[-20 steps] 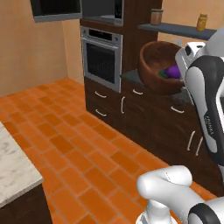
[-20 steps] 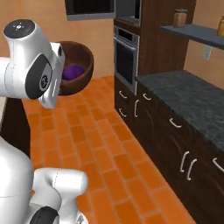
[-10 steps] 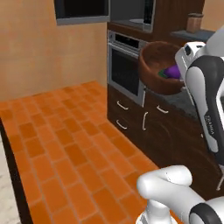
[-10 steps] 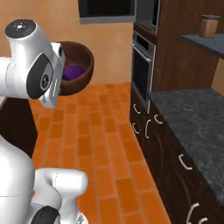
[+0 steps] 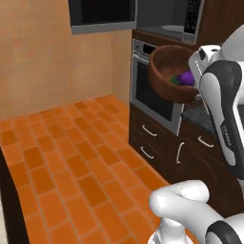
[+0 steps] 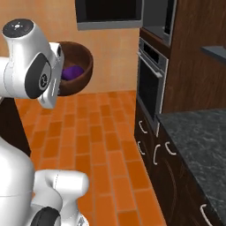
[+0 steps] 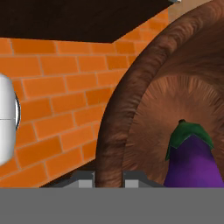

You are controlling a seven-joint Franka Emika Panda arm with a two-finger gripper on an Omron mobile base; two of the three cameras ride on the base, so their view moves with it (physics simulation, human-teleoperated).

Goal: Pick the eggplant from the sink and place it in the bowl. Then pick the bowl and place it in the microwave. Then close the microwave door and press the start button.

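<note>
gripper: closed on the rim of the bowl, one finger tip on the outside of the wall and one on the inside, as the hand view shows at its bottom edge.
bowl: held up in the air beside the arm, tipped so its mouth faces partly sideways; it hangs in front of the steel oven in the left base view.
eggplant: lying inside the bowl against the lower part of the wall, green cap pointing toward the bowl's centre.
microwave: above the oven, its dark cavity apparently open; the microwave door stands swung out to the side.
how the bowl should handle: stiff wood, likely not fragile and fairly light, but wide, so a pinch on one edge probably lets it sag or swing around the fingers.
how the eggplant should handle: smooth and glossy, loose in the bowl; I judge it could slide or roll out if the tilt grows.
where to hold: the rim pinch is the only practical spot on so wide a bowl; keeping the mouth nearer level seems wise.
</note>
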